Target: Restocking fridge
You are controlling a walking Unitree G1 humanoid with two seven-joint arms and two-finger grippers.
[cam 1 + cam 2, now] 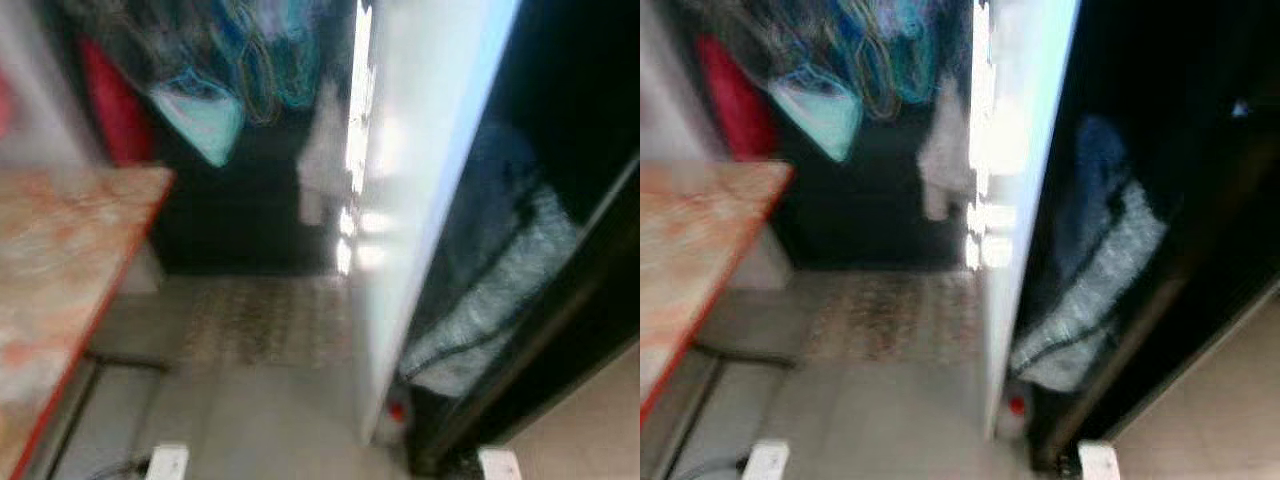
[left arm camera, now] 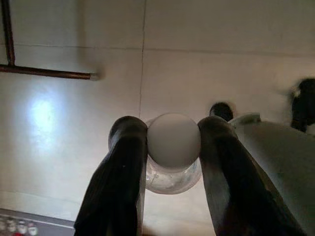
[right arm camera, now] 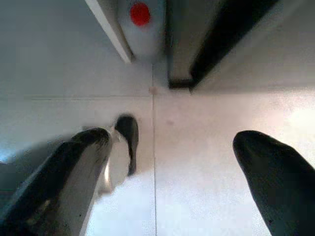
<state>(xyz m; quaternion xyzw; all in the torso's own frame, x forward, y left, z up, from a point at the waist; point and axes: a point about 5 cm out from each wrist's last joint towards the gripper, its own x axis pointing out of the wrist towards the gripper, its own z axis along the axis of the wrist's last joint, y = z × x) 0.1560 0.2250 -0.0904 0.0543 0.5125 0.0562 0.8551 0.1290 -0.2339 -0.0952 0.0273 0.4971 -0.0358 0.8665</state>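
The left end effector is closed on a clear bottle with a white cap, its two black fingers pressing the cap from either side, and it hangs over the pale tiled floor. The right end effector is open and holds nothing, its fingers spread wide above the same floor, with a jug topped by a red cap standing on the tiles ahead of it, just beside the foot of a white door. In the blurred head views, the marbled tabletop with a red edge sits near on the robot's left, and a patterned mat lies on the floor beyond it. The white door stands edge-on in the middle, with the dark opening on its right holding bundled grey and blue fabric. The red-capped jug rests at the bottom of that door. Farther back, a teal bag and other hanging items sit against a dark wall, next to something red.
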